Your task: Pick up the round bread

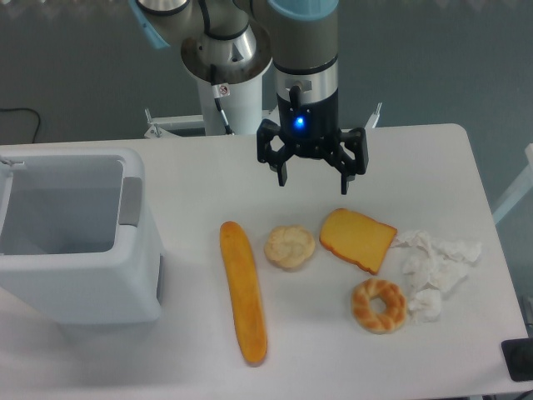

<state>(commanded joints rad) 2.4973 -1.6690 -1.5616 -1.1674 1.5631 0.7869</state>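
The round bread (290, 247) is a small pale-cream bun with a crinkled, lightly browned top, lying on the white table (191, 179) near its middle. My gripper (313, 182) hangs above and slightly behind it, a little to its right. The two dark fingers point down with a wide gap and nothing between them, so the gripper is open. It does not touch the bread.
A long orange baguette (243, 292) lies left of the bun. An orange wedge slice (358, 239) sits to its right, a golden ring pastry (379, 305) in front of that, and crumpled white paper (433, 271) further right. A white bin (75, 237) stands at the left.
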